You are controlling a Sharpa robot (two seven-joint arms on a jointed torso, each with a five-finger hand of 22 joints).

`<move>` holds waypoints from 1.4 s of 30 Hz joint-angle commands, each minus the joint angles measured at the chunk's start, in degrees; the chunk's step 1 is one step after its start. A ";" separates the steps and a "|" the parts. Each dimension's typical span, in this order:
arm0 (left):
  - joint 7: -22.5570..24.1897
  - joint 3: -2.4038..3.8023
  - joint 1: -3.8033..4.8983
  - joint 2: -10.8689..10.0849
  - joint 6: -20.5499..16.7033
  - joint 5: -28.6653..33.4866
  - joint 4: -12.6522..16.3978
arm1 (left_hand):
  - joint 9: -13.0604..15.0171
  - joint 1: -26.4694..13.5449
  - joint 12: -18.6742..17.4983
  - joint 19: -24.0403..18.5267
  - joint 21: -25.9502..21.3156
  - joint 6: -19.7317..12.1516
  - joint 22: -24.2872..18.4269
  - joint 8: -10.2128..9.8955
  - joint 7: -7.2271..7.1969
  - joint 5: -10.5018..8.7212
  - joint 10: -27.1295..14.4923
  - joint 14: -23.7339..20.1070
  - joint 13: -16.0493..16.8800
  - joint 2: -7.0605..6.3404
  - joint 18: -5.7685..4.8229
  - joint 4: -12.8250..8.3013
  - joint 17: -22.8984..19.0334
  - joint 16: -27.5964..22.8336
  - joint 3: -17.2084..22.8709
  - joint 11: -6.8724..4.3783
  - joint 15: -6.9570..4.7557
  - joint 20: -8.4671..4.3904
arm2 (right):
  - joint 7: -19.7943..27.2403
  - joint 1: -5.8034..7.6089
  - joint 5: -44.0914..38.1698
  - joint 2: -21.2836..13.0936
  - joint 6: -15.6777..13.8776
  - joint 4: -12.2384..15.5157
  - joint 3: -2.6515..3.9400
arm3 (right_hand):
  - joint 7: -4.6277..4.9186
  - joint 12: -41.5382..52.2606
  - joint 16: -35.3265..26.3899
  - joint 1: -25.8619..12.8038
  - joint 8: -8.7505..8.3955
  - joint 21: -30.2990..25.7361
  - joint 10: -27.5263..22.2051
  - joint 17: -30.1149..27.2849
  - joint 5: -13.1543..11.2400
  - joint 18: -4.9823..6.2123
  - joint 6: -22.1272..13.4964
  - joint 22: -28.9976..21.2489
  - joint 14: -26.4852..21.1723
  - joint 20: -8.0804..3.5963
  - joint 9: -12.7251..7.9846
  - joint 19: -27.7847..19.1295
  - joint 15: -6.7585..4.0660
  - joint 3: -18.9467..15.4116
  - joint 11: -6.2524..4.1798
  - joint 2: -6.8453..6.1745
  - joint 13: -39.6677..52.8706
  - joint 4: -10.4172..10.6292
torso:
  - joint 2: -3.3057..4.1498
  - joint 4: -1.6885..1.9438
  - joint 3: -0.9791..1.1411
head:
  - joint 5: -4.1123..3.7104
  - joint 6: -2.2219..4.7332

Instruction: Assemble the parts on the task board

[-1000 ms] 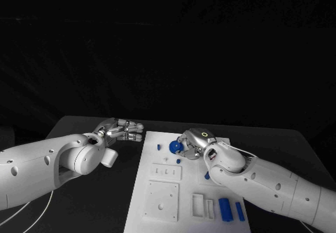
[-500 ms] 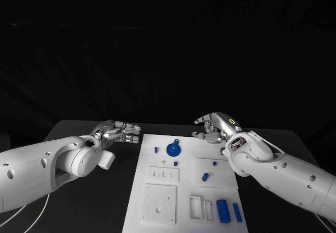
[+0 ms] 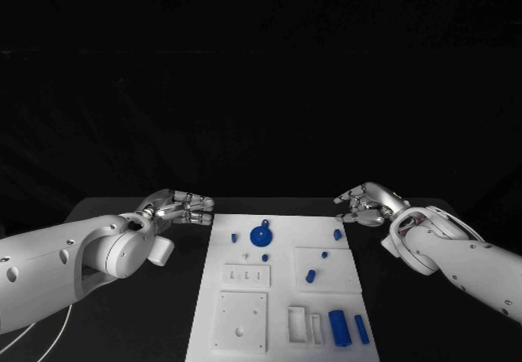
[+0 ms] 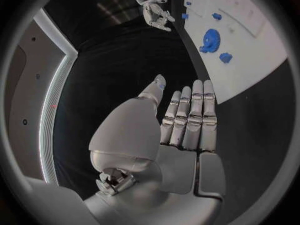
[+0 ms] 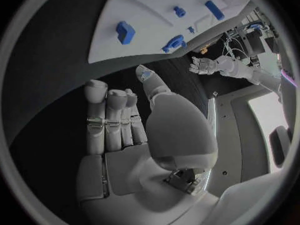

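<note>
The white task board (image 3: 285,226) lies in the middle of the black table. A blue gear (image 3: 261,236) sits near its far end, with small blue pegs (image 3: 323,255) scattered around it. Two blue blocks (image 3: 337,328) lie at the near right corner. My left hand (image 3: 174,207) hovers off the board's far left corner, fingers straight and together, holding nothing. My right hand (image 3: 370,204) hangs off the far right corner, fingers curled and empty. The left wrist view shows the left hand (image 4: 181,130), the gear (image 4: 209,37) and the right hand (image 4: 156,15). The right wrist view shows the right hand (image 5: 125,130) beside the board (image 5: 156,10).
Raised white plates with slots and holes (image 3: 241,317) take up the board's near half. Black table surface runs along both long sides of the board. The left hand (image 5: 203,65) appears small and far off in the right wrist view.
My right hand has let go of the blue gear, lifted off the board and drawn back to the far right. The gear stays on the board. The left hand has barely moved.
</note>
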 commanded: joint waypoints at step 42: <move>0.90 0.02 -0.99 0.42 2.47 -1.08 -1.49 | 0.06 0.23 -0.32 -0.01 -0.09 -0.03 0.02 -0.15 -0.10 -0.04 0.77 0.07 0.09 0.46 -1.10 -0.41 -0.05 0.13 0.30 -0.28 -0.38 -0.31 | 5.81 -3.53 9.87 1.44 11.67 -7.16 0.09 | -0.24 -0.17 -0.32 -0.55 -0.10 -5.04 -2.39 -1.50 -0.04 0.97 0.42 3.09 -2.12 0.02 -0.06 -0.84 0.14 -4.76 -0.16 4.54 -1.60 -4.64 | 0.28 -0.29 1.29 | -0.44 -1.27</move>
